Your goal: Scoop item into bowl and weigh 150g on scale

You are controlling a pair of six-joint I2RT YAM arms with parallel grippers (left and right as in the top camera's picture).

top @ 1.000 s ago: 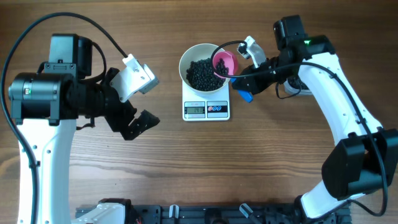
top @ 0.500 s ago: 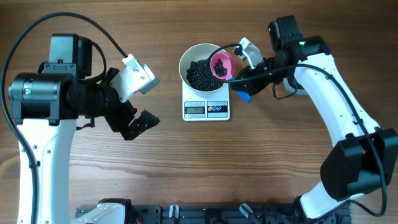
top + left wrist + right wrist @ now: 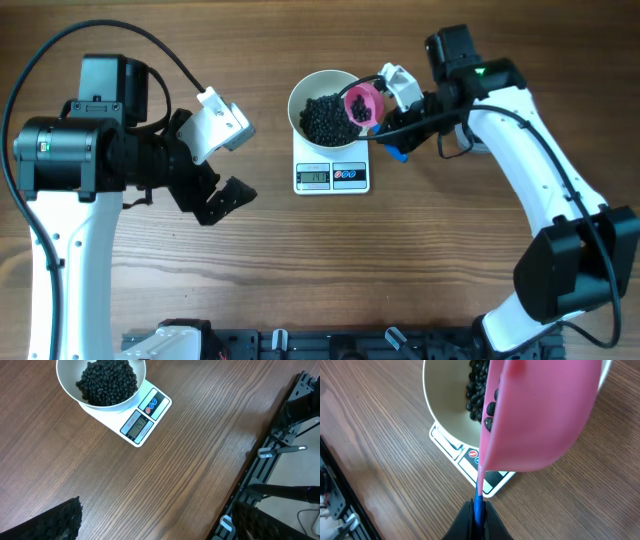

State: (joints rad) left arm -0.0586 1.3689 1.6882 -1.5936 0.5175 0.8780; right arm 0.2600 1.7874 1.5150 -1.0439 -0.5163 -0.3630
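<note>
**Reference point: the scale.** All positions below are given relative to the scale point(image 3: 332, 176), which lies flat on the wooden table point(image 3: 450, 260). Its display and its red and blue buttons face the near edge.

**Bowl and item.** The bowl point(image 3: 318, 80) stands on the scale's far half, covering most of the platform and leaving only the display strip exposed. The item point(image 3: 325, 118) forms a dark heap inside the bowl, piled towards the middle and right. The display digits read about 141.

**Right gripper.** The right gripper point(image 3: 478, 522) sits just right of the scale. Its jaws are fully closed on the thin blue handle point(image 3: 478, 505) of the pink scoop point(image 3: 362, 102). The scoop hangs above the scale's far right corner. It is tilted, with its mouth turned over the bowl's right rim. Many pieces of the item lie inside the scoop (best seen in the overhead view). Whether the scoop touches the rim cannot be determined.

**Left gripper.** The left gripper point(image 3: 157, 515) is well left of the scale, above bare table. Its jaws are spread wide and hold nothing. The bowl and the item lie well apart from these jaws, out ahead of the gap rather than between the fingers.
</note>
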